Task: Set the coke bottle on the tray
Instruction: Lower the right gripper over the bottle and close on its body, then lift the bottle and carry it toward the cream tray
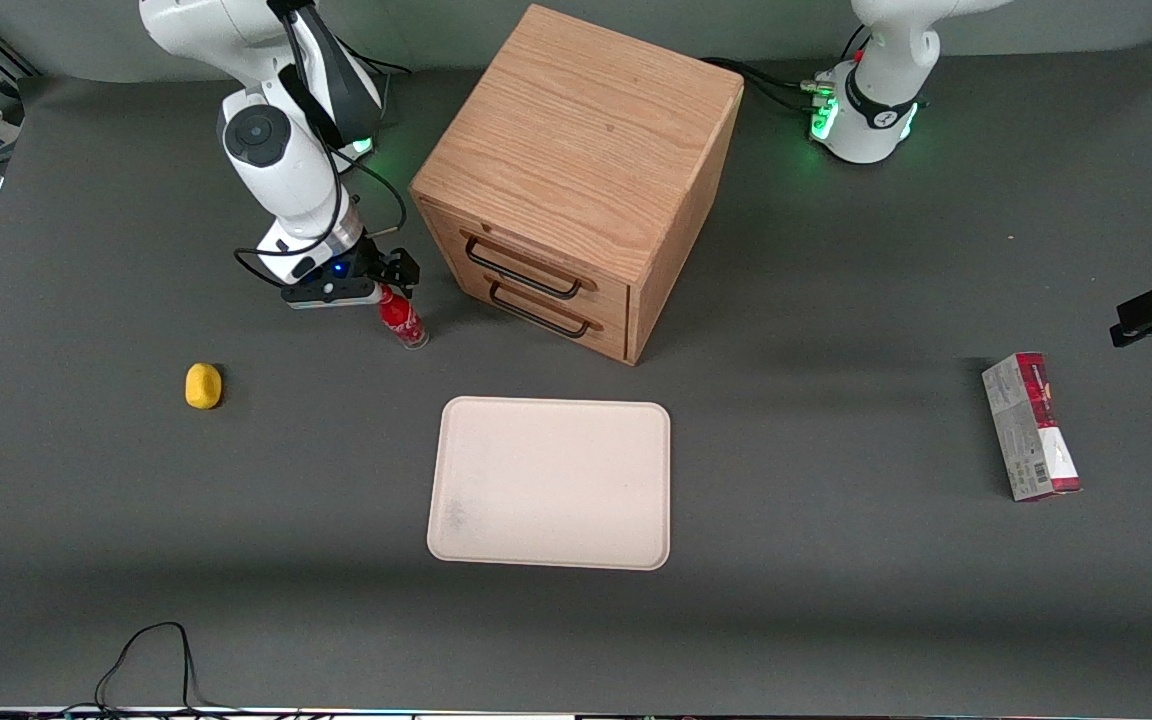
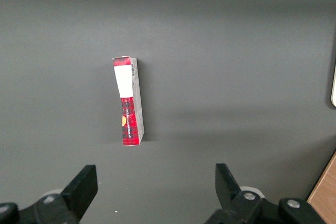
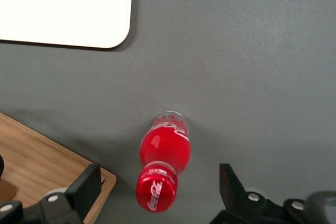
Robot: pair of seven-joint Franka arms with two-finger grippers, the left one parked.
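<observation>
The right arm's gripper (image 3: 157, 187) hangs low over the coke bottle (image 3: 164, 158), fingers (image 3: 86, 184) spread wide on either side of its red cap, gripping nothing. The bottle stands on the grey table (image 1: 836, 600), with the tray (image 1: 551, 483) nearer the front camera and the wooden cabinet (image 1: 576, 180) just beside.

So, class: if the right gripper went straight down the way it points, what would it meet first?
Most likely the coke bottle: its cap sits between the open fingers of the gripper, which hangs just above it. Depth is unclear, so contact cannot be judged.
</observation>
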